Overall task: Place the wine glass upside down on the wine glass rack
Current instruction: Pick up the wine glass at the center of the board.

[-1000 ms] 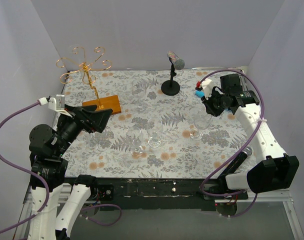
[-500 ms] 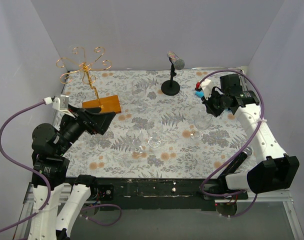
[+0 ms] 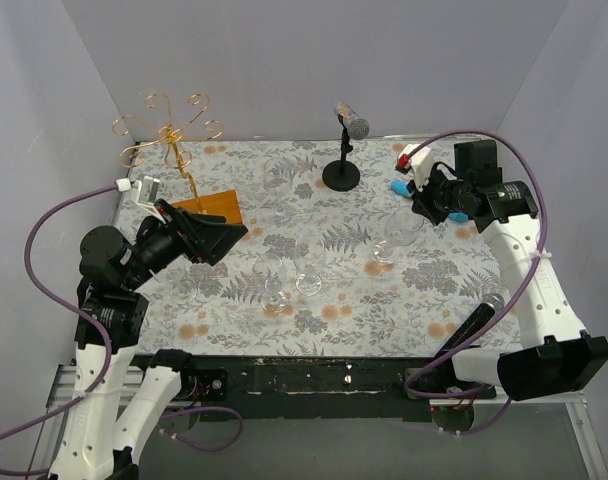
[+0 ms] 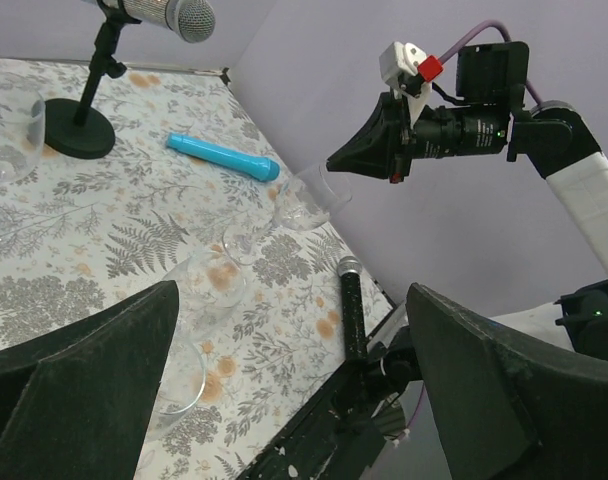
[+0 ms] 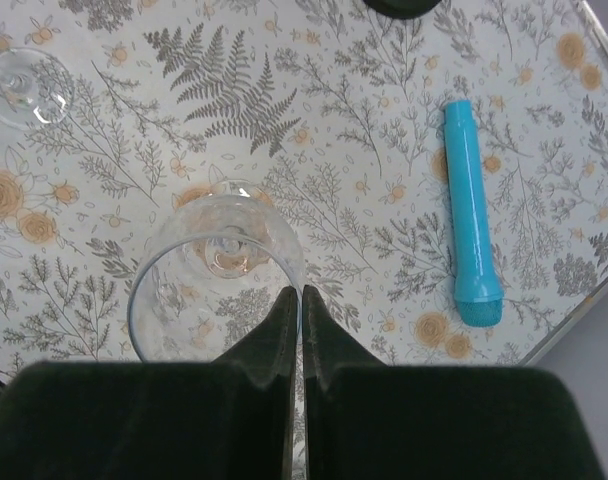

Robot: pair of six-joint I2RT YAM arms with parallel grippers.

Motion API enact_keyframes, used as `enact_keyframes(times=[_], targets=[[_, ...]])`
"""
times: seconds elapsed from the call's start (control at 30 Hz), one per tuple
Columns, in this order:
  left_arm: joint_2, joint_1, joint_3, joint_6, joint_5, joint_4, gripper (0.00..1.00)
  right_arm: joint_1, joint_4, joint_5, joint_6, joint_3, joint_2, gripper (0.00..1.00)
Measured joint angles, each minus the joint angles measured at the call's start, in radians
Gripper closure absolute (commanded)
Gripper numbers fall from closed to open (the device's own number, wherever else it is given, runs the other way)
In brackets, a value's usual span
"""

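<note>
My right gripper [image 3: 421,212] [image 5: 302,290] is shut on the rim of a clear wine glass [image 3: 399,235] [image 5: 219,265], one finger inside the bowl and one outside. In the left wrist view this wine glass [image 4: 306,203] leans over with its foot low near the table. The wine glass rack [image 3: 170,135], gold wire on an orange-brown wooden base [image 3: 212,206], stands at the far left. My left gripper [image 3: 229,240] [image 4: 294,290] hovers wide open just in front of that base, holding nothing.
Two more glasses [image 3: 274,285] [image 3: 309,283] stand mid-table. A black microphone stand [image 3: 342,155] is at the back. A blue microphone [image 5: 469,215] lies under the right wrist. A black microphone [image 3: 479,322] lies near the front right edge.
The right jaws closed on the glass rim, and that arm rose and shifted right, tilting the glass. The left arm sank slightly and swung a little to the right.
</note>
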Motion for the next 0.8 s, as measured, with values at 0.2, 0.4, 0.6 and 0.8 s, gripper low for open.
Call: enact_keyframes(times=[0.2, 0.4, 0.6, 0.8], targets=[[0.055, 0.000, -0.011, -0.055, 0.076, 0.067, 0.02, 0.000, -0.025, -0.067, 0.001, 0.077, -0.003, 0.99], [0.100, -0.002, -0.026, -0.100, 0.115, 0.128, 0.02, 0.000, -0.045, -0.124, 0.008, 0.159, -0.008, 0.99], [0.135, -0.011, -0.035, -0.134, 0.122, 0.179, 0.02, 0.000, -0.047, -0.163, 0.019, 0.206, -0.026, 0.99], [0.171, -0.047, -0.040, -0.150, 0.115, 0.206, 0.02, 0.000, -0.053, -0.180, 0.022, 0.207, -0.027, 0.99]])
